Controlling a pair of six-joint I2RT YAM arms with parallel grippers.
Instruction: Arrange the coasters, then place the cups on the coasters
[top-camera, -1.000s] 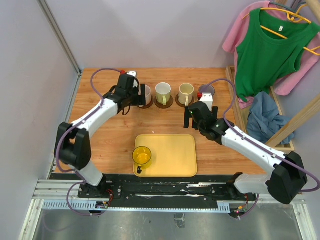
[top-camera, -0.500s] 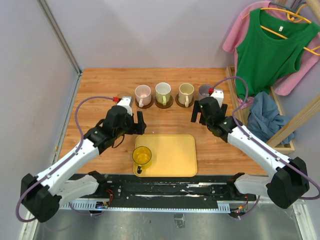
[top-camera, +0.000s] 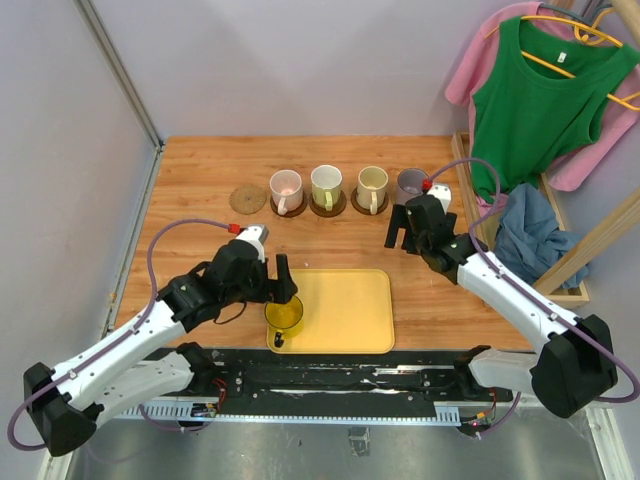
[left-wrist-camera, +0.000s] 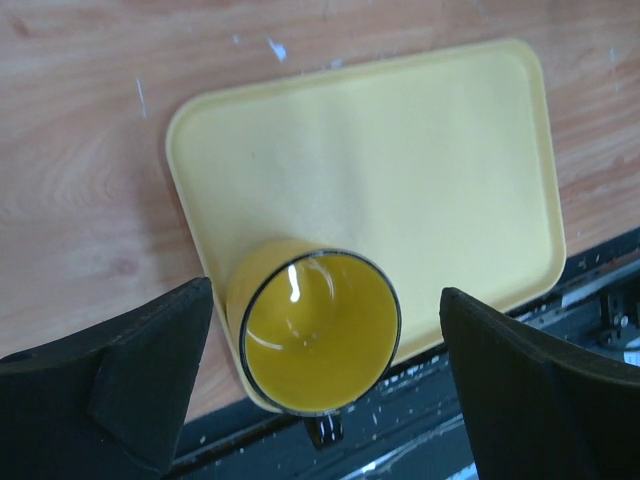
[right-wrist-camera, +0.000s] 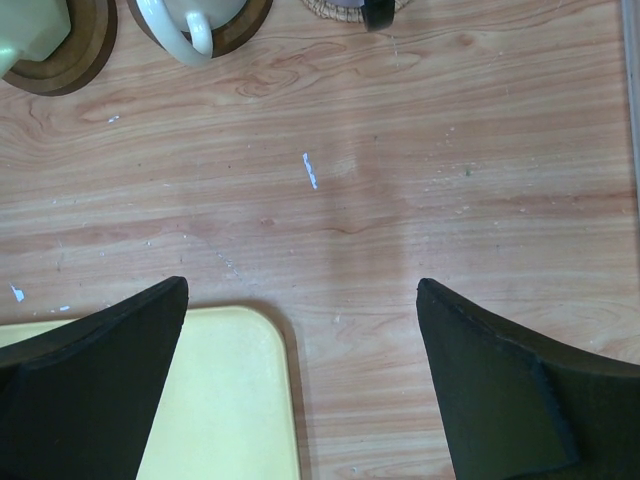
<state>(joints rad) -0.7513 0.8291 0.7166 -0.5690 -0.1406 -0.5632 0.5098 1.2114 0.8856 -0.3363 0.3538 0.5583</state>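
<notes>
Left wrist view: the left tool (left-wrist-camera: 325, 320) stands with jaws wide apart on either side of the yellow cup (left-wrist-camera: 320, 335), not touching it. The cup sits on the near-left corner of the yellow tray (left-wrist-camera: 400, 150). A second ago this tool was at the far row by the pink cup (top-camera: 286, 185), left of which a bare coaster (top-camera: 247, 198) lies. The right tool (top-camera: 404, 236), jaws also spread, hovers near the grey-purple cup (top-camera: 411, 183).
</notes>
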